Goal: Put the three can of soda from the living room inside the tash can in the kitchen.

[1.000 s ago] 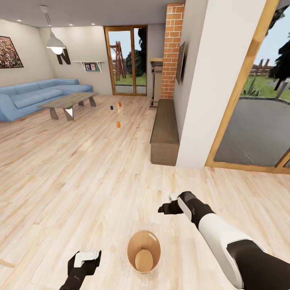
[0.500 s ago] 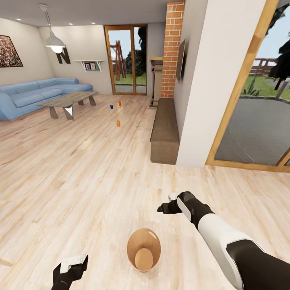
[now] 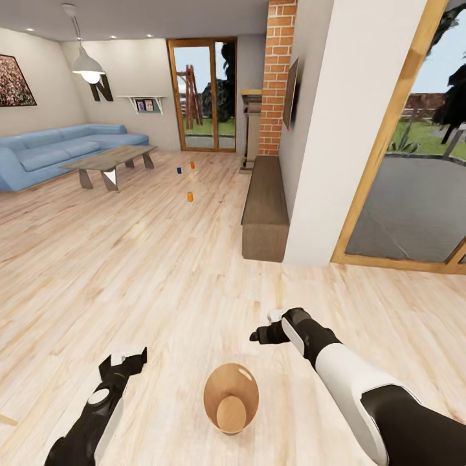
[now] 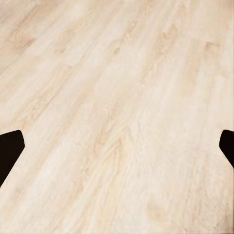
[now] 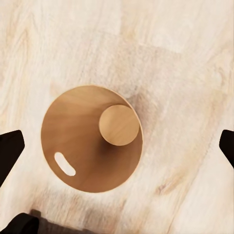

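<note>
The tan tash can stands upright on the plank floor just in front of me, between my arms, with nothing inside it. My right wrist view looks straight down into the tash can. My right gripper hangs open above and a little beyond the bin. Left of the bin, my left gripper is open over bare floor, and its wrist view has dark fingertips far apart. Far ahead on the living room floor stand a blue can, an orange can and a nearer orange can.
A low grey table and a blue sofa sit at the far left. A long brown bench runs along the wall under the brick column. Glass doors stand at the right. Wide open floor lies between me and the cans.
My left arm has swung up and forward from the bottom edge of the head view. The right arm and bin have held still. The camera has shifted slightly.
</note>
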